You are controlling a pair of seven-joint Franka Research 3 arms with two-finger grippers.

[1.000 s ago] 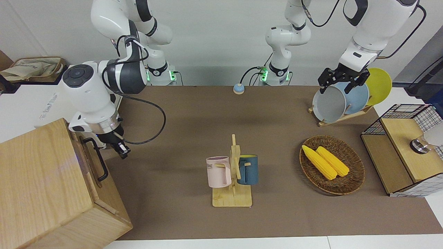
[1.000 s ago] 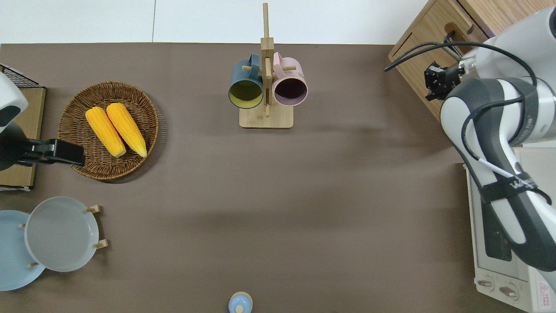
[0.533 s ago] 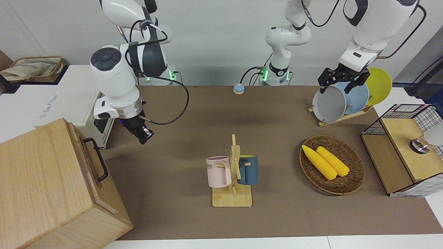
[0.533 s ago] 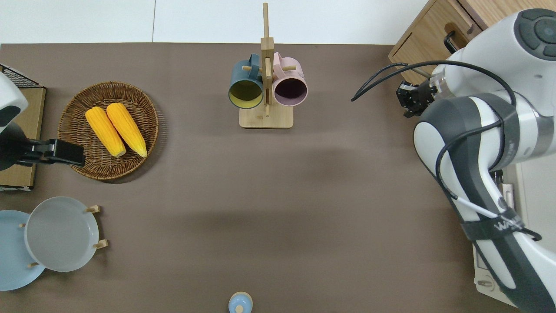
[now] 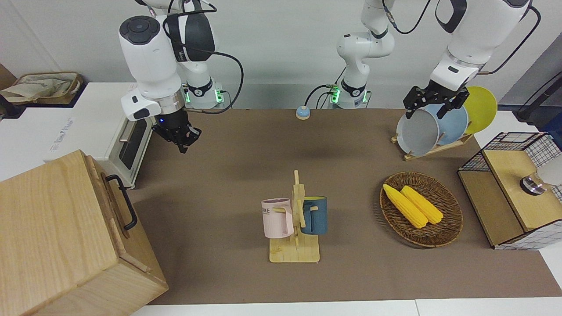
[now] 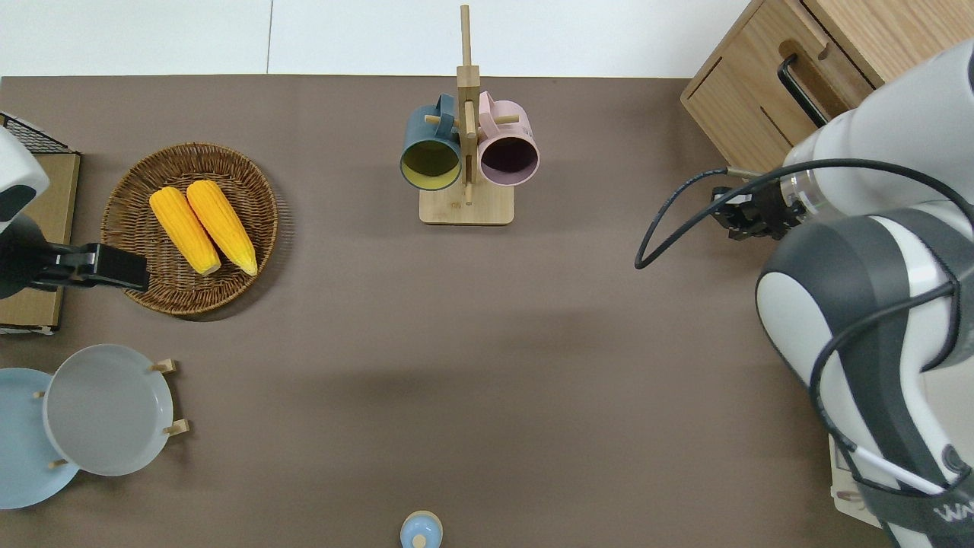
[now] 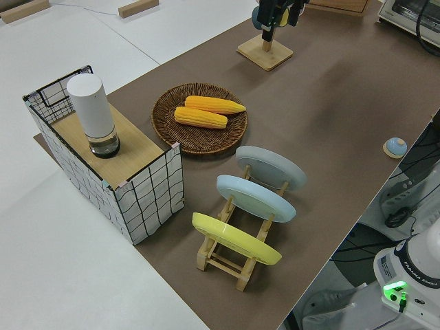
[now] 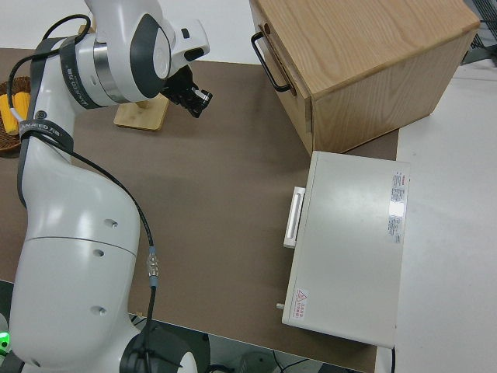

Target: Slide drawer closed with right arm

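The drawer (image 5: 112, 206) sits flush in the pale wooden cabinet (image 5: 52, 237) at the right arm's end of the table. Its black loop handle (image 5: 123, 202) is free. The drawer also shows in the overhead view (image 6: 810, 70) and in the right side view (image 8: 289, 68). My right gripper (image 5: 184, 141) hangs in the air, apart from the cabinet, over bare mat beside the white oven. It is shut and empty, and shows in the overhead view (image 6: 736, 221) and the right side view (image 8: 200, 99). My left arm is parked, its gripper (image 5: 425, 113) open.
A white oven (image 5: 127, 149) stands next to the cabinet, nearer to the robots. A mug rack (image 5: 295, 224) with two mugs is mid-table. A basket of corn (image 5: 420, 208), a plate rack (image 5: 434, 127) and a wire-mesh box (image 5: 513, 188) are toward the left arm's end.
My right gripper has drawn away from the drawer's handle, rising and moving toward the robots past the oven's corner. The drawer and the left arm have not moved.
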